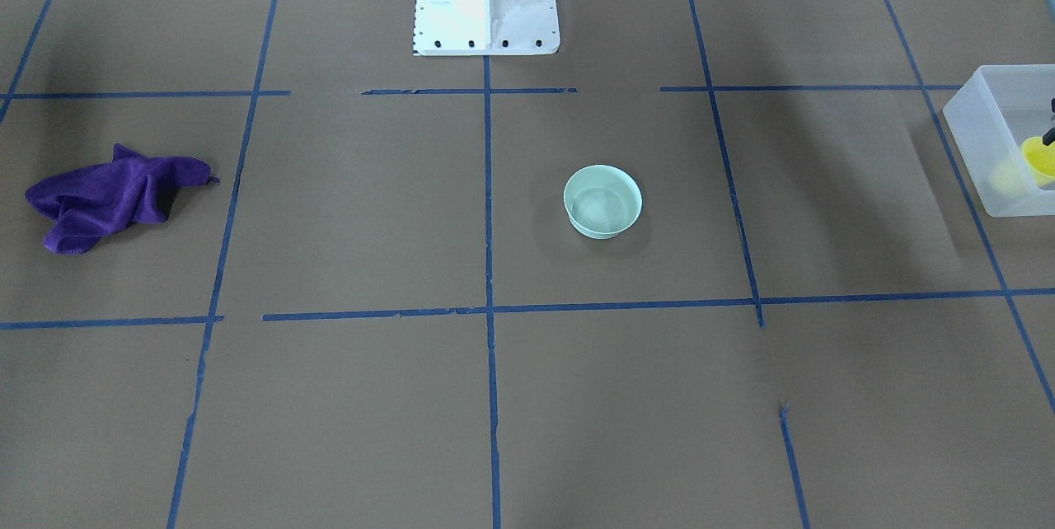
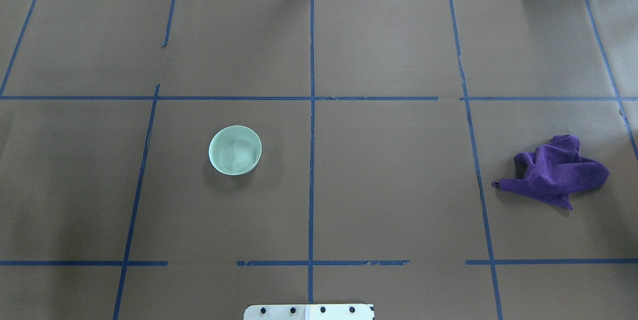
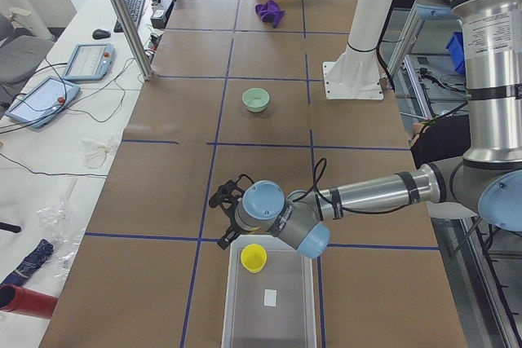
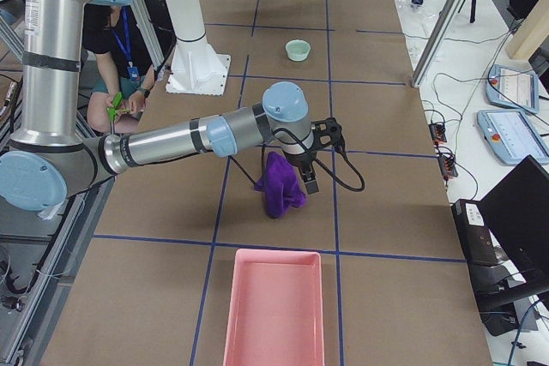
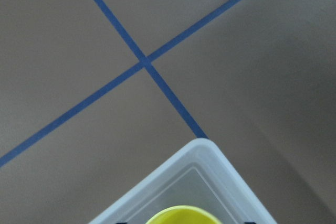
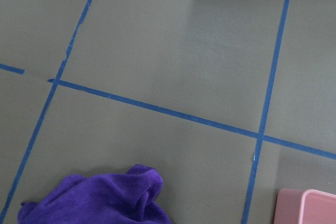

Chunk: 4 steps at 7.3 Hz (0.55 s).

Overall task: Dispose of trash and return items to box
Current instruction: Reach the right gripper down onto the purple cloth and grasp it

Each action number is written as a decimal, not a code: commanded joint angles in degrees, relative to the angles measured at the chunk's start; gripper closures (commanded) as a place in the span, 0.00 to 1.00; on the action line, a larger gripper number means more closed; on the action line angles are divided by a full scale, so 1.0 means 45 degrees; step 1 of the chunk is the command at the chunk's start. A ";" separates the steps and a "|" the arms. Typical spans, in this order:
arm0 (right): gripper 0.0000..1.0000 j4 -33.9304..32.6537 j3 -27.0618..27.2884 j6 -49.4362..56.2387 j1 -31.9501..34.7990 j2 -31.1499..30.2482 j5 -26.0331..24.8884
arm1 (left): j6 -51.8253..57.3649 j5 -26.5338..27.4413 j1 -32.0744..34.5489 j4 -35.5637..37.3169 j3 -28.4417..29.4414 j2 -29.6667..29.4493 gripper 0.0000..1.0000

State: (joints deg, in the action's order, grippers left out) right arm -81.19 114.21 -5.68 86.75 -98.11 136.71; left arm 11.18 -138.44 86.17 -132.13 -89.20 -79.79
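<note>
**Task items.** The yellow tumbler cup [image 3: 254, 257] was found upright inside the translucent bin [image 3: 231, 299], in the corner of the bin nearer the bench's middle. The bin was stood at the bench's left end. The mint-green bowl [image 2: 235, 150] was found upright and empty on the open bench, left of the centre line and well apart from the bin. It was judged not yet returned.

**Tools.** The left tool [image 3: 227, 230] was held well above the bin's corner. Its fingers were spread. The right tool [image 4: 307, 182] was seen at the purple cloth [image 2: 556, 170] near the bench's right end, short of the pink tray [image 4: 273, 306]. Its state could not be told.

**Handling, as judged.**
- The bowl was assessed as light, thin-walled, stiff plastic with a smooth, likely slippery surface.
- It was not considered fragile.
- A pinch across the wall at the rim, one finger inside and one outside, was considered the soundest hold.
- Spanning the full width was judged doubtful.
- A skid across the paper under a glancing touch was noted as the main risk.
- The cup was assessed as similarly light and smooth, with a taper that would let it slip.
</note>
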 commanded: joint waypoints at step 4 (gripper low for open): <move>0.00 0.6061 0.0302 -0.8517 -0.6389 -0.0792 -0.3661 | -0.0004 0.0061 0.0069 0.1941 -0.1312 -0.0958 0.00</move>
State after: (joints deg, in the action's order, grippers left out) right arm -60.28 115.51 -32.17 67.30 -100.04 128.42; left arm 11.19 -138.17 86.46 -123.60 -95.07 -83.23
